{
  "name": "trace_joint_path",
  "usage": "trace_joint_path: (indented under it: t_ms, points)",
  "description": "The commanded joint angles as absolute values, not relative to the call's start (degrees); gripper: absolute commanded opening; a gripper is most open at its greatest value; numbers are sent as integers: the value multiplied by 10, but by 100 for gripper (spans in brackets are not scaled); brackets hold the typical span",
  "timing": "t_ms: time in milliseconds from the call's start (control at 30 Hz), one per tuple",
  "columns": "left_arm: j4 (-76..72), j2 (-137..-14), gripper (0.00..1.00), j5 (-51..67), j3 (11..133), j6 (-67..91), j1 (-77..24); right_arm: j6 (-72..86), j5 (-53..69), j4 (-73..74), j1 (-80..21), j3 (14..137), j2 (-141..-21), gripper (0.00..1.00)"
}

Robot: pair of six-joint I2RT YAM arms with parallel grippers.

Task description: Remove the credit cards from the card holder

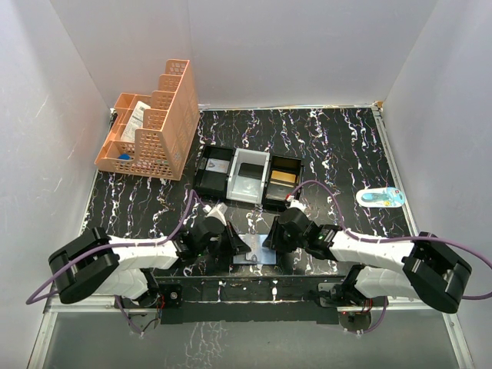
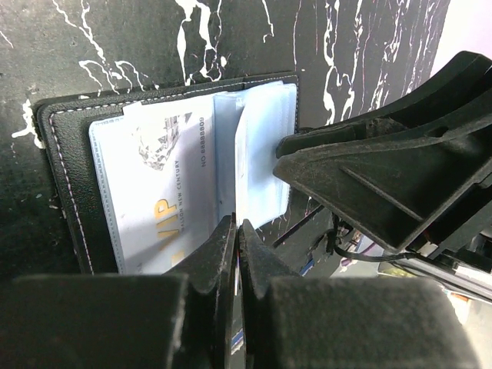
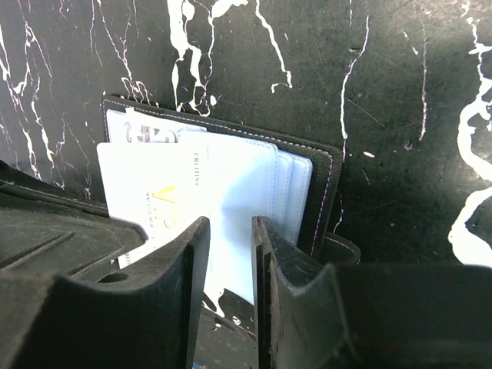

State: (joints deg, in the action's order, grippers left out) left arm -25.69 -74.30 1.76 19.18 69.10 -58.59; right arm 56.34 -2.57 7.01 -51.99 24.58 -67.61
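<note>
At the near edge of the table (image 1: 330, 146) the holder (image 2: 65, 169) lies open and flat, inside up, between the two grippers. The left gripper (image 2: 238, 231) has its fingers pressed together over the holder's middle, where the white VIP card (image 2: 154, 200) meets the pale blue sleeves (image 3: 246, 177). The wrist view is too tight to tell whether a card edge is nipped between them. The right gripper (image 3: 231, 227) has its fingers apart with nothing held, low over the sleeve side, perhaps pinning it. The VIP card sits partly out of its pocket, slightly askew.

The step in hand looks like the first extraction: one arm steadies the holder while the other works a card loose. The next move calls for a sure pinch on the card alone, then a pull along the pocket's line while the holder is kept down. If a sleeve is caught with it, the whole holder would drag.

Farther back stands the tray (image 1: 247, 175), and beyond it, at the far left, the basket (image 1: 150, 131).
</note>
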Motion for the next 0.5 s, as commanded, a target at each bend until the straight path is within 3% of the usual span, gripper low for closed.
trace_joint_path:
  t_ms: [0,267,467]
  points:
    - [-189,-713,0,-2,216,662,-584,531,-16,73,-516,260,-649,29]
    - [-65,-649,0,-37,261,643,-584,501,51,36,-516,280,-596,33]
    - [32,-617,0,-75,281,638,-584,508,111,-19,-517,291,-623,34]
